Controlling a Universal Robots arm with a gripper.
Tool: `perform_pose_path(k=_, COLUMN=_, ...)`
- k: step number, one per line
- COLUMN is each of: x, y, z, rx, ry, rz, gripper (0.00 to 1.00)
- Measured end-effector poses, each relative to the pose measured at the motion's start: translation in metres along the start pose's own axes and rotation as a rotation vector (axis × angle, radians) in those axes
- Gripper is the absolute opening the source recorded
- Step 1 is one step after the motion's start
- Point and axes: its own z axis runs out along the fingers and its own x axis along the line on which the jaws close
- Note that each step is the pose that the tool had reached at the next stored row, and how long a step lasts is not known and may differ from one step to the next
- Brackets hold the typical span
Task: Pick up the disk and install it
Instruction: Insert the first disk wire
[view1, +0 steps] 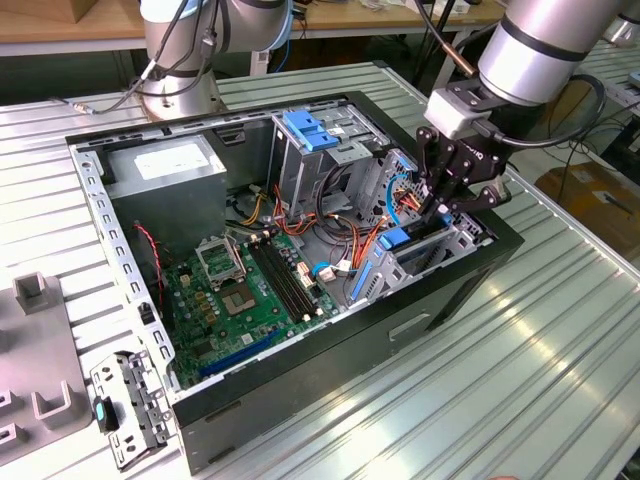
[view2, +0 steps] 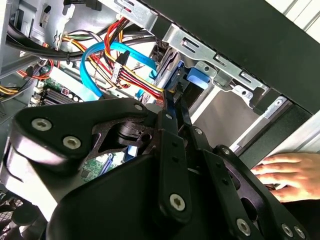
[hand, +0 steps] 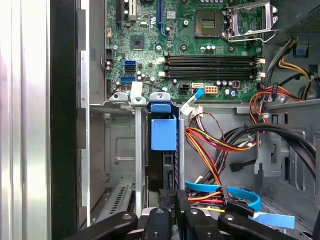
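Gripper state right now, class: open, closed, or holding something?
Gripper: closed on the dark metal disk with blue plastic carrier handle, standing on edge in the grey metal drive bay.

Ribbed metal table (view1: 560, 340) under an open computer case (view1: 400, 330) (beside it, a loose bracket (view1: 128, 405), grey blocks (view1: 35, 350)).
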Motion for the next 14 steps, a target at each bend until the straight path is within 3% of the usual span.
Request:
perform_pose_path(k=8, x=-0.001, y=0.0, z=0.0014, rx=-0.0001, ry=0.0001, rz=-0.006, gripper=0.17)
perform_pose_path(k=14, x=-0.0009, y=0.0, z=0.0059, rx=-0.0001, ry=0.0005, rz=-0.006, gripper=0.17)
